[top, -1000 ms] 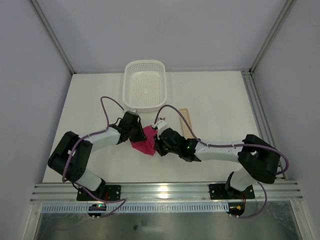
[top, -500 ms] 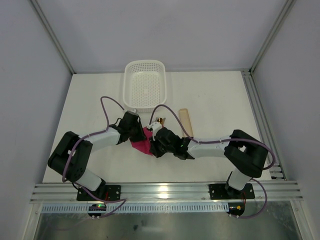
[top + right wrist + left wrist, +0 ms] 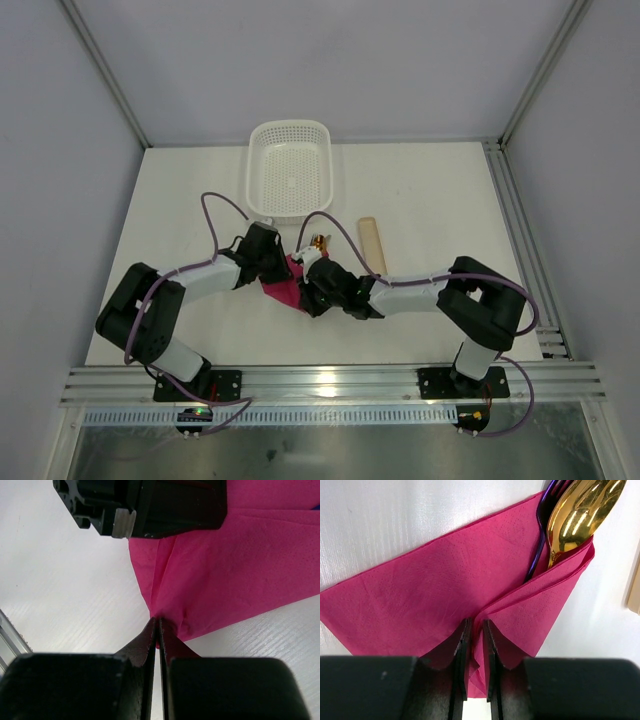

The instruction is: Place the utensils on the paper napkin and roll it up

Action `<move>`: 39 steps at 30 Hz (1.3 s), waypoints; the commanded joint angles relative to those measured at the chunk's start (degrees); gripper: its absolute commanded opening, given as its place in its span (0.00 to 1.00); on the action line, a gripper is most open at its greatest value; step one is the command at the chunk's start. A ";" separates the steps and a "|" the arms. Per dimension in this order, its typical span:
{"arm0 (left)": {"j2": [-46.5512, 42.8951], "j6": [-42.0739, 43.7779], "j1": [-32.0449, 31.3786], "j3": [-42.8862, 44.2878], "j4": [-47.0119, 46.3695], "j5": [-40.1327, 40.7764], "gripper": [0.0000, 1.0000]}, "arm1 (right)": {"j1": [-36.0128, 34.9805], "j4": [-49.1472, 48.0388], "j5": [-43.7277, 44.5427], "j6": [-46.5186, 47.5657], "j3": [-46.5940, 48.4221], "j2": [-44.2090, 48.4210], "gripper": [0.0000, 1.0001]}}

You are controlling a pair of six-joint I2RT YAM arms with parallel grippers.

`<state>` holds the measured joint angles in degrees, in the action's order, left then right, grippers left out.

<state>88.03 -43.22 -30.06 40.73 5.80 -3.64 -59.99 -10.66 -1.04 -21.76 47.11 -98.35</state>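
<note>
over the last second the right gripper had slid left and clamped shut on the near corner of the napkin. the left gripper pinched a fold of it. the utensils lay tucked inside, heads poking out, near the basket, so rolling looked ready to continue.

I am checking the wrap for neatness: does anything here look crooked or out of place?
Yes. The paper napkin is folded loosely and askew, not rolled tight; the gold spoon head and a dark utensil stick out of its open end. The left hand and right hand each pinch it.
</note>
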 commanded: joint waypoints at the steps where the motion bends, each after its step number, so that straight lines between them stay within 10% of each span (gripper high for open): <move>1: 1.27 1.04 0.36 -0.03 2.20 3.20 0.20 | -0.22 1.34 2.97 0.14 0.27 1.84 0.06; 17: -2.68 -3.10 0.01 -5.40 -1.06 -0.68 0.08 | 1.27 5.38 4.99 1.37 -3.35 12.12 0.06; 39: -1.63 -0.20 0.01 -3.02 1.05 2.76 0.06 | 1.27 1.16 -2.47 -1.27 2.11 1.31 0.10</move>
<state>85.89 -44.31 -29.98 38.44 5.82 -2.63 -58.70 -6.31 -1.15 -22.09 48.23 -97.01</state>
